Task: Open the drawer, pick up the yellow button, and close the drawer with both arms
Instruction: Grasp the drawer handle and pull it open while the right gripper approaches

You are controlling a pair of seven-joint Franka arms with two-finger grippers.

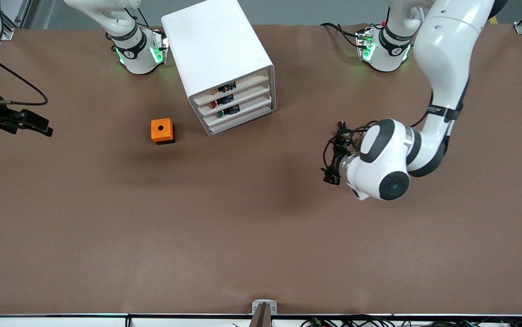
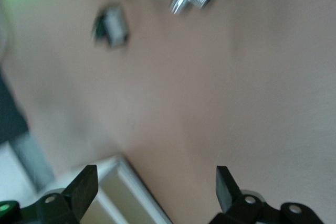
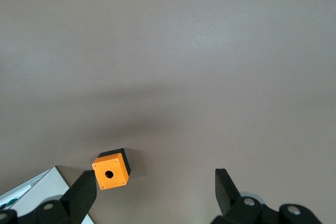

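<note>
While both hands stand spread and empty, we start from our left hand (image 1: 331, 170), which hangs over bare brown surface (image 1: 261, 236) toward the left arm's end; from there the cabinet (image 1: 218, 59) lies toward the middle of the surface and farther from the front camera, its open face turned toward that camera and slightly toward the left arm's end; our left wrist view catches only a white corner of it between the parted fingers (image 2: 84, 184); the drawer (image 1: 233, 86), topmost of the three, sits pushed in, its long front edge running slantwise across the cabinet face; small parts show along the drawer fronts, yet we cannot tell which is the button; our right hand (image 1: 34, 123) waits at the right arm's end, fingers apart, with the orange cube (image 1: 162, 131) between it and the cabinet; we judge the left hand better placed for the pull, since the face opens toward it.
</note>
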